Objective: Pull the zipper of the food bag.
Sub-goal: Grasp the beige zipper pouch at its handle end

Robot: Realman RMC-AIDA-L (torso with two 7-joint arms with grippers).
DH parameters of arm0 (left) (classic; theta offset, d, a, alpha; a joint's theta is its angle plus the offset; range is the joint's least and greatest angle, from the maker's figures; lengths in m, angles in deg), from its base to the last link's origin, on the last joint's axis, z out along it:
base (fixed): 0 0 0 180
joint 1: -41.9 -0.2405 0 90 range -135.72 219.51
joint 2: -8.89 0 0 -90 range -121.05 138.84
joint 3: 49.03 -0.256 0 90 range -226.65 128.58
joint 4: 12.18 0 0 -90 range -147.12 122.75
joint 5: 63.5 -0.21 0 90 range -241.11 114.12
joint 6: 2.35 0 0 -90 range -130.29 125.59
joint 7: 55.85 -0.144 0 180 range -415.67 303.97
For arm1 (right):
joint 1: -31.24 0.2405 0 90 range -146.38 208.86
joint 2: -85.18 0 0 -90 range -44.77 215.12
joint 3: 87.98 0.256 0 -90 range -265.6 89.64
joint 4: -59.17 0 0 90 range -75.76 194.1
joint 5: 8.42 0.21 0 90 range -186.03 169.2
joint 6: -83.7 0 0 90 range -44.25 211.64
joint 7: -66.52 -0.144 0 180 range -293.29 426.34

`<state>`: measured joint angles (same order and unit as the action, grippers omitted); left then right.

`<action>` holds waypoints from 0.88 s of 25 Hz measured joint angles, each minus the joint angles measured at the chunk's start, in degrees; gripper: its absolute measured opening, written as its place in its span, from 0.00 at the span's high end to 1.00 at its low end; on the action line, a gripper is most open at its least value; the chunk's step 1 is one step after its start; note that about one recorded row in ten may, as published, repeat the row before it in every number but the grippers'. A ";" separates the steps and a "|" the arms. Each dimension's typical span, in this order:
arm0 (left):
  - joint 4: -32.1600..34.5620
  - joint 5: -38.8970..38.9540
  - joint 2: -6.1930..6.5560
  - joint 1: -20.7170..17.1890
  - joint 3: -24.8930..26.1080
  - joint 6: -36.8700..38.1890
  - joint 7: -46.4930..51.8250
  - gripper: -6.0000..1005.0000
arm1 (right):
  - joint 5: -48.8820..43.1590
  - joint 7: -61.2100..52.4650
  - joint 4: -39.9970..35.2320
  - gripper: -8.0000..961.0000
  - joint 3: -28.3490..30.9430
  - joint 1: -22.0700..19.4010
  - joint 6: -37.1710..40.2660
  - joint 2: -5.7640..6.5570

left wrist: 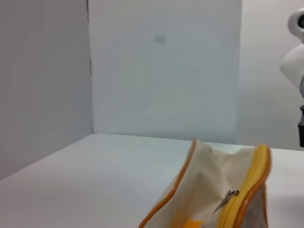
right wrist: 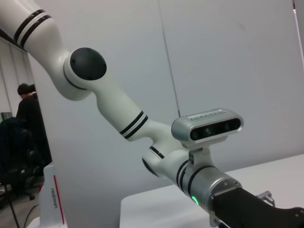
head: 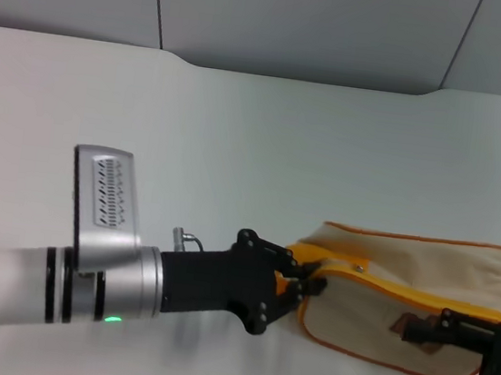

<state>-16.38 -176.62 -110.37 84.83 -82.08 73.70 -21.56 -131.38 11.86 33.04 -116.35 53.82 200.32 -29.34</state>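
Observation:
The beige food bag (head: pixel 422 282) with orange-yellow piping lies on its side on the white table, at the right in the head view. Its yellow zipper (head: pixel 403 287) runs along the rim, with the small silver pull tab (head: pixel 360 268) near the left end. My left gripper (head: pixel 310 280) is shut on the bag's yellow left end. My right gripper (head: pixel 417 332) rests against the bag's front face by the brown bear picture (head: pixel 409 324). The left wrist view shows the bag (left wrist: pixel 199 185) and the pull tab (left wrist: pixel 230 195) hanging free.
The white table (head: pixel 239 131) stretches behind and left of the bag, with a grey wall (head: pixel 298 20) at its far edge. The right wrist view shows my left arm (right wrist: pixel 128 118) and its wrist camera (right wrist: pixel 207 125).

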 joint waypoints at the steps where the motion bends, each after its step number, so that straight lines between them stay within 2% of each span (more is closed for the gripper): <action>1: 0.78 0.00 0.01 -0.29 0.00 0.44 0.70 0.88 | 0.00 0.00 0.02 0.22 0.32 0.00 0.00 0.00; 5: 5.63 -0.03 0.20 -2.73 -0.41 4.26 4.25 0.89 | 0.39 0.00 0.19 0.23 1.75 0.33 0.02 -0.04; 7: 11.17 -0.02 0.47 -5.44 -0.61 8.44 7.74 0.89 | 0.91 0.00 0.21 0.23 2.39 0.55 0.07 -0.21; 8: 11.17 -0.02 0.47 -5.44 -0.61 8.44 7.74 0.89 | 1.43 0.00 0.21 0.23 2.74 0.66 0.08 -0.31; 11: 17.04 -0.03 0.65 -8.52 -1.11 12.67 10.94 0.89 | 4.60 0.00 0.21 0.23 3.14 0.99 -0.21 -0.61; 12: 20.78 -0.02 0.85 -10.64 -1.19 15.68 12.51 0.89 | 6.02 0.00 0.20 0.23 3.14 1.18 -0.41 -0.74; 13: 20.78 -0.02 0.85 -10.64 -1.19 15.68 12.51 0.89 | 7.47 0.00 0.19 0.23 3.14 1.54 -0.61 -0.95; 16: 24.44 0.05 1.56 -12.95 -1.20 19.47 13.04 0.89 | 10.14 0.88 -0.01 0.24 3.17 3.12 -1.75 -1.97; 17: 25.62 0.06 2.19 -13.67 -1.22 21.55 12.83 0.89 | 10.72 2.04 -0.10 0.24 3.15 4.11 -2.87 -2.61; 22: 27.26 0.20 3.14 -14.05 -1.17 24.81 12.08 0.90 | 11.07 11.96 0.98 0.24 2.47 9.29 -11.27 -4.84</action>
<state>10.88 -176.42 -107.22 70.77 -83.25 98.51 -9.49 -120.30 23.82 34.02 -113.88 63.12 189.06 -34.18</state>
